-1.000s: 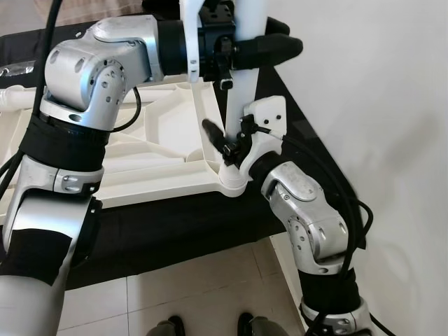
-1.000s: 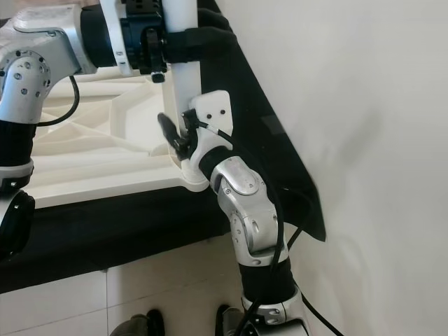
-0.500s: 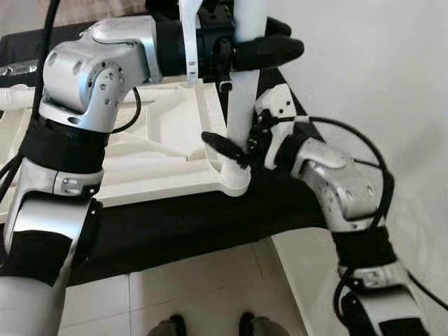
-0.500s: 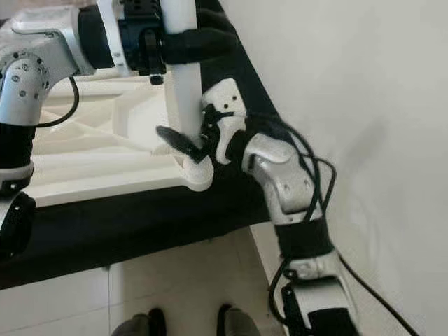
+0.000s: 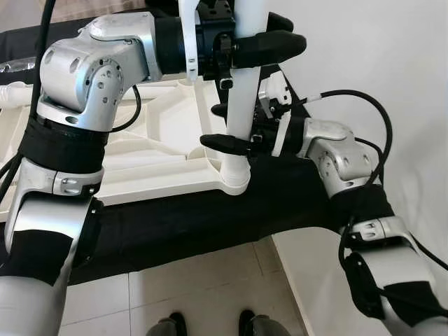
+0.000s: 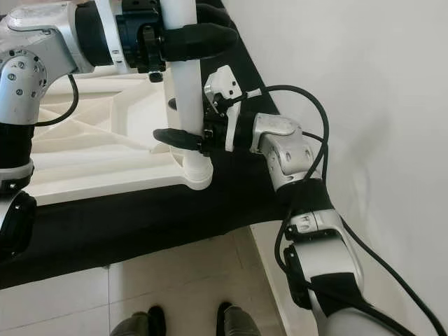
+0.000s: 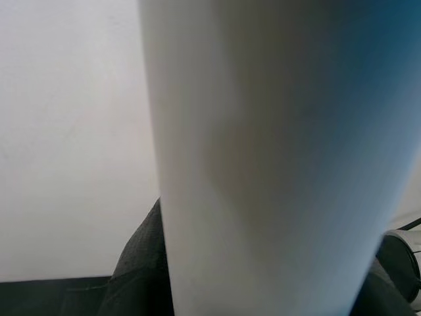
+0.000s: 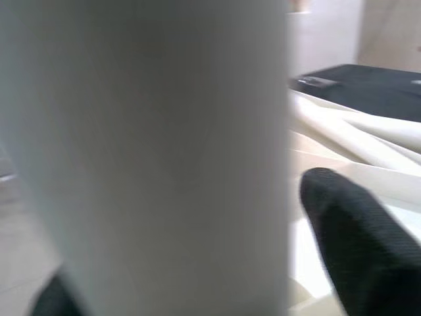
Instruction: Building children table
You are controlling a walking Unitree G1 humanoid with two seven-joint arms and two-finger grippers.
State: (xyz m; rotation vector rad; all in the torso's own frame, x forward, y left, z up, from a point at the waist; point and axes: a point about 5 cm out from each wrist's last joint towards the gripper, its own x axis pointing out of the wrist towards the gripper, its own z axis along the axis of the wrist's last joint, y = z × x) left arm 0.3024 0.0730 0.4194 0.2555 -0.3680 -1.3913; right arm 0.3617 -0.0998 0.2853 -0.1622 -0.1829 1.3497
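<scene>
The white table top (image 5: 161,126) lies upside down on a black-covered surface. A white table leg (image 5: 241,98) stands upright in its near right corner socket (image 5: 234,183). My left gripper (image 5: 257,36) is shut on the leg high up, one finger in front and one behind. Lower down, my right gripper (image 5: 233,127) reaches in from the right and is still open around the same leg just above the socket, its fingers lying level on either side. The leg (image 7: 276,164) looms close in the left wrist view. In the right wrist view the leg (image 8: 151,158) sits beside one black finger (image 8: 355,243).
The black cloth (image 5: 175,217) hangs over the front edge above a tiled floor (image 5: 196,287). A white wall (image 5: 364,63) stands close on the right, next to my right arm. Another white leg (image 5: 14,94) lies at the far left.
My right arm has swung up and out to the right, and its gripper has turned from slanted to level around the leg. The left gripper and the leg stay put.
</scene>
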